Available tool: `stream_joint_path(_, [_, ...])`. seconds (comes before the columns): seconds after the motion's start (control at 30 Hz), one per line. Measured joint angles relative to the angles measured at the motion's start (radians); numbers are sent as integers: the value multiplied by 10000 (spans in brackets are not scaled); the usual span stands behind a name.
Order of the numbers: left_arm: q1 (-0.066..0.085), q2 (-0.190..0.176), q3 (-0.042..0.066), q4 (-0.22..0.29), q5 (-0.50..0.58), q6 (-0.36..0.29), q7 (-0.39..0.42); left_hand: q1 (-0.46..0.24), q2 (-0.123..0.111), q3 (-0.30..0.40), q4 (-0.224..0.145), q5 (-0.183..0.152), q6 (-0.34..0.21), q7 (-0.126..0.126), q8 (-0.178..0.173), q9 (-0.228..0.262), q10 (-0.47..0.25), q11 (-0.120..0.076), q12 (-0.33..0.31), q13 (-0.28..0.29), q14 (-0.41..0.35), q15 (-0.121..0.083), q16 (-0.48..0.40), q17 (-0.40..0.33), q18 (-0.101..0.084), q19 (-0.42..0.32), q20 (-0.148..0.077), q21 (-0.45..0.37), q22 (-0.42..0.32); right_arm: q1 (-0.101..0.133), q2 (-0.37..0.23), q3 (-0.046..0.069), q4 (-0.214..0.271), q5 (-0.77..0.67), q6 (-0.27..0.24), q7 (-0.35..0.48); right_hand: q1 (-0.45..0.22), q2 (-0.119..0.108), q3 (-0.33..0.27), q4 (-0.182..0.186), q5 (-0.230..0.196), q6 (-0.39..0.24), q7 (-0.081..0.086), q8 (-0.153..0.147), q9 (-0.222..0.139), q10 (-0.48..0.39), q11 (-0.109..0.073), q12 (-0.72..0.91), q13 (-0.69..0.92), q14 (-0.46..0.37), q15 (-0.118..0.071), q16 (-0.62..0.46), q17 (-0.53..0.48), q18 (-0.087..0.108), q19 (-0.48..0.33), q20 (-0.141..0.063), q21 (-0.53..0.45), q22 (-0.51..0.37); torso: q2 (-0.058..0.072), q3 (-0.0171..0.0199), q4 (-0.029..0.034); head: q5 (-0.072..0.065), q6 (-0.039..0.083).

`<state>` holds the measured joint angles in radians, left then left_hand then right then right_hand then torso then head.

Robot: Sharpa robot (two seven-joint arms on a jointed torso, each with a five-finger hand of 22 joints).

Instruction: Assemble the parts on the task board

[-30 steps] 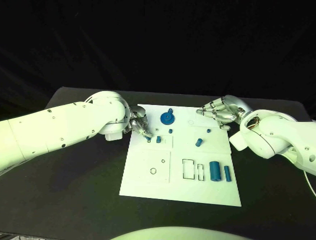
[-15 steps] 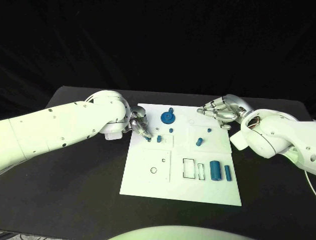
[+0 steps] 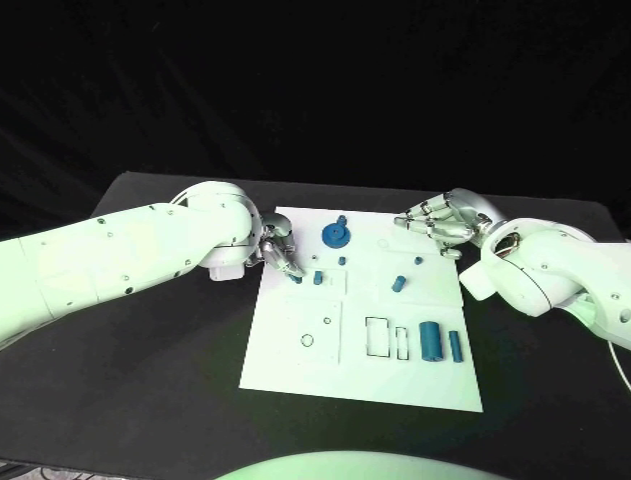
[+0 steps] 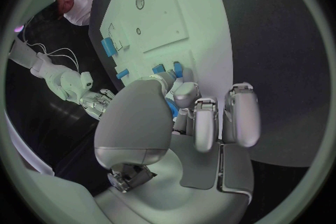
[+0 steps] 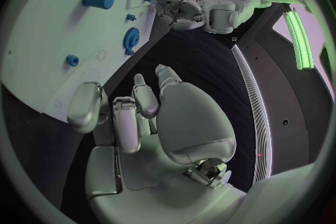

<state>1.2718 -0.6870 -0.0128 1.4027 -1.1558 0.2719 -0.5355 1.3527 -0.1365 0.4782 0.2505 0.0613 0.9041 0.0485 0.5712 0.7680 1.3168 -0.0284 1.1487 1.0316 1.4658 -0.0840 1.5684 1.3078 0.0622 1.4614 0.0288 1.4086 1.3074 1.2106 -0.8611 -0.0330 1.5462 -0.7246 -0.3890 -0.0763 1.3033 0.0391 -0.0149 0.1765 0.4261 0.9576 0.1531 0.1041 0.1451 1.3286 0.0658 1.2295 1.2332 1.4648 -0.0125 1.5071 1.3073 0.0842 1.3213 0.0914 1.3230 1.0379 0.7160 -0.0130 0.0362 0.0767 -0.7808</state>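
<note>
The white task board (image 3: 347, 350) lies in the middle of the black table. My left hand (image 3: 278, 249) hovers over its left edge; its thumb and a finger pinch a small blue part (image 4: 171, 107). Two more small blue parts (image 3: 308, 278) lie just beyond the fingertips. A blue gear (image 3: 337, 236) sits near the board's far edge. My right hand (image 3: 436, 221) hangs over the board's far right corner, its fingers loosely bent and holding nothing. A blue cylinder (image 3: 429, 340) and a blue bar (image 3: 455, 346) rest at the board's right side.
Small blue pegs (image 3: 397, 284) stand near the board's middle, and empty slots (image 3: 380, 338) and holes (image 3: 307, 341) show in its near half. Bare black table (image 3: 157, 360) lies on either side of the board.
</note>
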Motion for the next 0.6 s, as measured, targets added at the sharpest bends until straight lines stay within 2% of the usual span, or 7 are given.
stream_joint_path(0.6, [-50,-61,9,148,-38,-36,-86,10,11,34,32,-1,3,-1,-9,-4,35,35,0,15,0,0,0,-2,1,0,0,0,0,-26,5,0,-29,16,1,24,0,0,0,0,0,0,0,0,7,0,0,0,0,0,0,0,5,0,0,0,0,1,2,3,-1,38,-51])
